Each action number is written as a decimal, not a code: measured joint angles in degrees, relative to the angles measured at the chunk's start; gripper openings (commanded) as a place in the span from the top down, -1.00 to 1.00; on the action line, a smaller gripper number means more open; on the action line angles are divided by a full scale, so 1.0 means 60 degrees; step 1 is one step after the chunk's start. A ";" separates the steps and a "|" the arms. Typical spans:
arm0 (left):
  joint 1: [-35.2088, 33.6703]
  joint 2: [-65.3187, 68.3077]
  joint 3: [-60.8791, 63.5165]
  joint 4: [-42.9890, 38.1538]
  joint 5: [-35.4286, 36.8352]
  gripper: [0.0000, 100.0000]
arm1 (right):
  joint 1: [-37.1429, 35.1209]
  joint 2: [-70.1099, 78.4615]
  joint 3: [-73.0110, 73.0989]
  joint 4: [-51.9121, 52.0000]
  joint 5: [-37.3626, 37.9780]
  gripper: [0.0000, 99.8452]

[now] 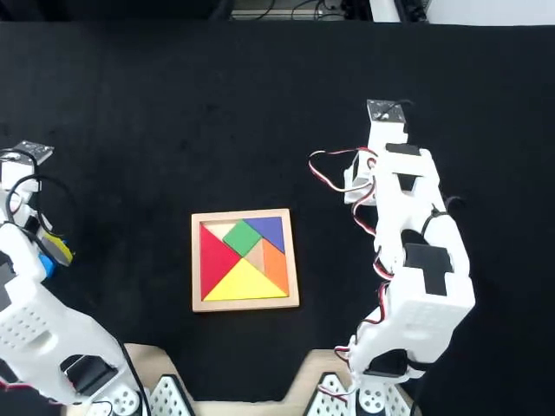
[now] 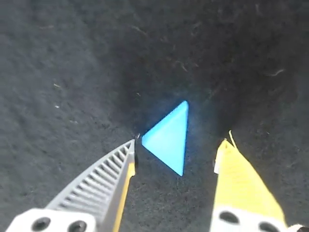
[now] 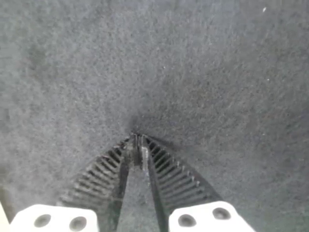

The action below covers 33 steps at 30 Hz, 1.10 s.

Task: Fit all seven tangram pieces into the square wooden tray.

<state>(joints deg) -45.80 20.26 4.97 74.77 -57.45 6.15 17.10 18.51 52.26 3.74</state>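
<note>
The square wooden tray (image 1: 198,260) lies mid-table, holding a red triangle (image 1: 217,256), a green square (image 1: 242,236), a purple piece (image 1: 269,230), an orange parallelogram (image 1: 276,263) and a yellow triangle (image 1: 245,282). A small wood-coloured patch (image 1: 256,254) shows between green and orange. Far left of the tray, a small blue triangle (image 2: 168,138) lies flat on the black cloth. My left gripper (image 2: 178,142) is open, with one finger on each side of it. My right gripper (image 3: 137,137) is shut and holds nothing, its tips down near the cloth.
The right arm (image 1: 408,225) stands to the right of the tray, with red and white wires looping toward it. The left arm (image 1: 35,321) is at the table's left edge. Both arm bases stand along the front edge. Black cloth covers the table.
</note>
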 measured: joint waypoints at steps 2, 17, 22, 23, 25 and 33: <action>0.0000 0.0249 -0.0015 0.0000 0.0000 0.47 | 0.0000 0.0000 0.0000 0.0000 0.0000 0.98; 0.0044 0.1319 -0.0527 0.0103 0.0000 0.64 | 0.0000 0.0000 0.0000 0.0000 0.0000 0.98; 0.0073 0.1172 -0.0513 0.0117 0.0000 0.75 | 0.0000 0.0000 0.0000 0.0000 0.0000 0.98; 0.0088 0.1172 -0.0513 0.0117 0.0000 0.75 | 0.0000 0.0000 0.0000 0.0000 0.0000 0.98; 0.0088 0.1158 -0.0513 0.0117 0.0000 0.75 | 0.0000 0.0000 0.0000 0.0000 0.0000 0.98; 0.0762 0.1011 -0.0733 0.0645 0.0000 0.85 | 0.0000 0.0000 0.0000 0.0000 0.0000 0.98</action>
<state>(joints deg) -41.23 26.33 0.57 78.64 -57.45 6.15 17.10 18.51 52.26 3.74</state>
